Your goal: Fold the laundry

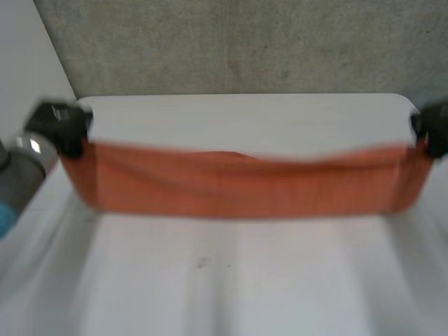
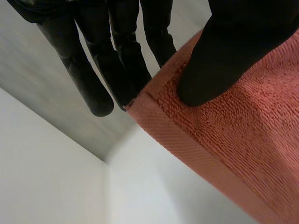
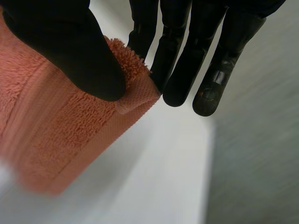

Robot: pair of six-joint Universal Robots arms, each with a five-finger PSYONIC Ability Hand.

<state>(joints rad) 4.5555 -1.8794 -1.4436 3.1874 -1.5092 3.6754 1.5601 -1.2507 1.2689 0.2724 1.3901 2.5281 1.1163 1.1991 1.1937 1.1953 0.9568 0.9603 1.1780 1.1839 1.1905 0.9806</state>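
Orange towel (image 1: 245, 189) held stretched, left hand (image 1: 59, 124) and right hand (image 1: 434, 129) pinching its corners

The white table (image 1: 238, 294) has rounded far corners. A small dark speck (image 1: 201, 263) sits on its surface, nearer the camera than the orange towel (image 1: 245, 183); whether that towel's lower edge touches the tabletop is unclear.

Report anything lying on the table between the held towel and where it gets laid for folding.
Nothing visible does. The left hand and right hand each pinch a top corner of the orange towel, stretched between them over the white table.
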